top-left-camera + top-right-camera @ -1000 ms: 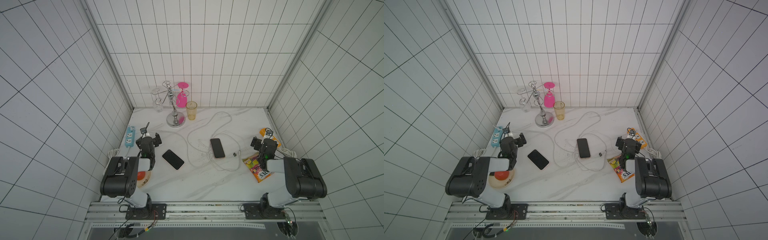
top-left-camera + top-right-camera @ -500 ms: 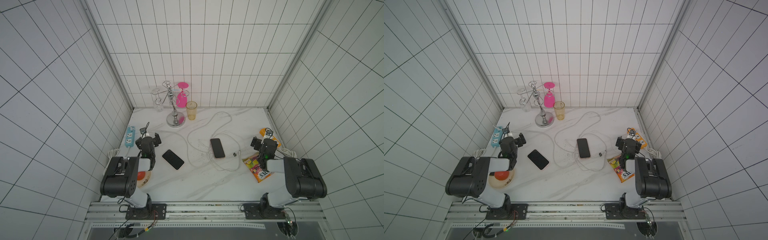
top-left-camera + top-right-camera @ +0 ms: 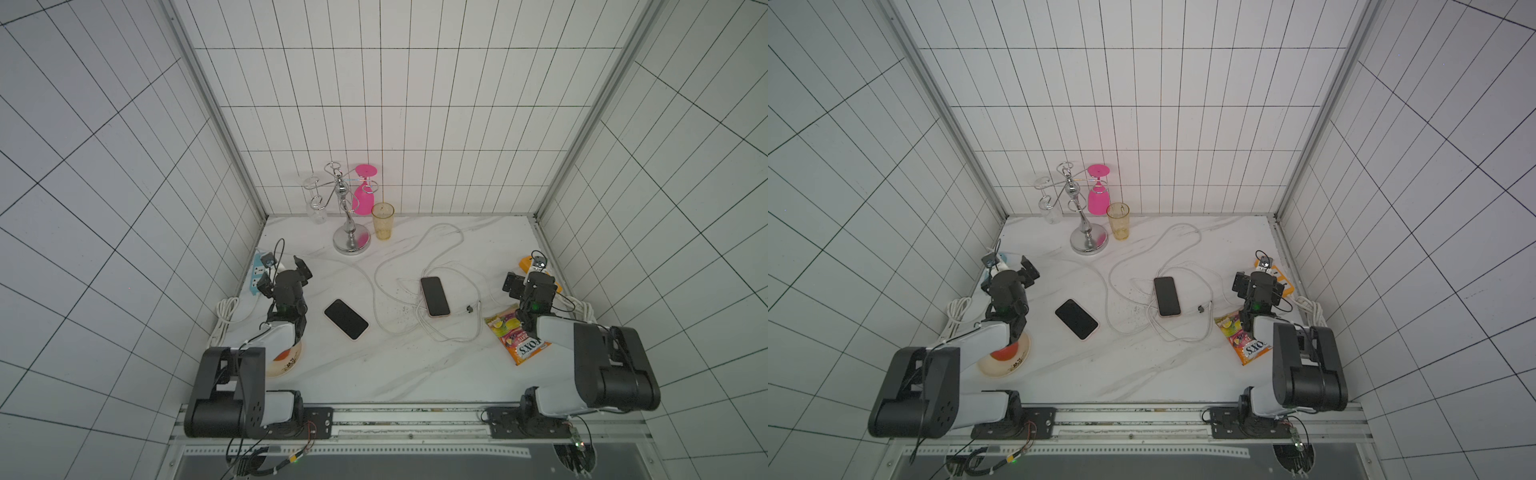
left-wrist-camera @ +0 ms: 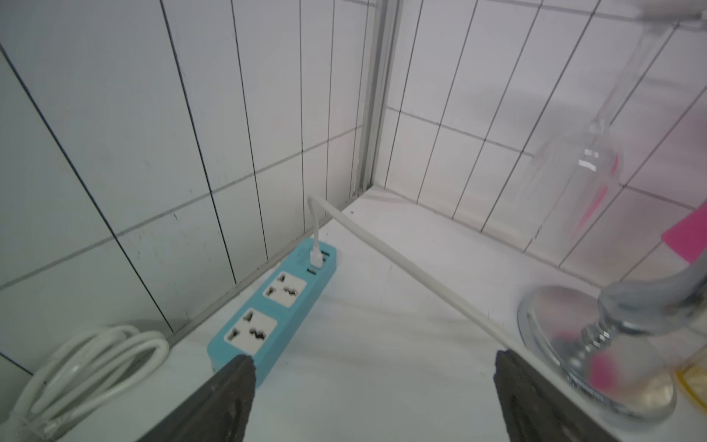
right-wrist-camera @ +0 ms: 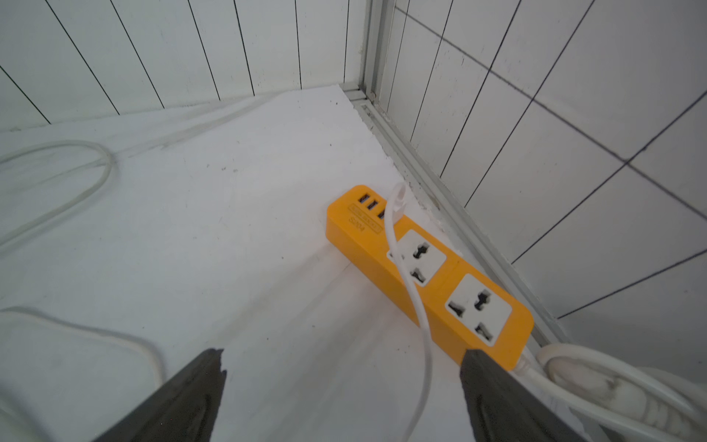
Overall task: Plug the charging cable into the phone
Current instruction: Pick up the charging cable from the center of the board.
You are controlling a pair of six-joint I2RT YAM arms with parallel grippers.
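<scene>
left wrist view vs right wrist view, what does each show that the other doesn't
Only the left wrist view: a blue power strip, the chrome stand and a hanging clear glass. Only the right wrist view: an orange power strip. Both: a white USB cable plugged into the strip, tiled walls, and that arm's open, empty gripper: left gripper, right gripper.

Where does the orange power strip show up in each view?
Both top views: orange power strip at the table's right edge, partly under the right arm.
Right wrist: centre right, lying along the wall.
Left wrist: absent; only a blue strip there.
Shared landmark: coiled white cord at its end.
</scene>
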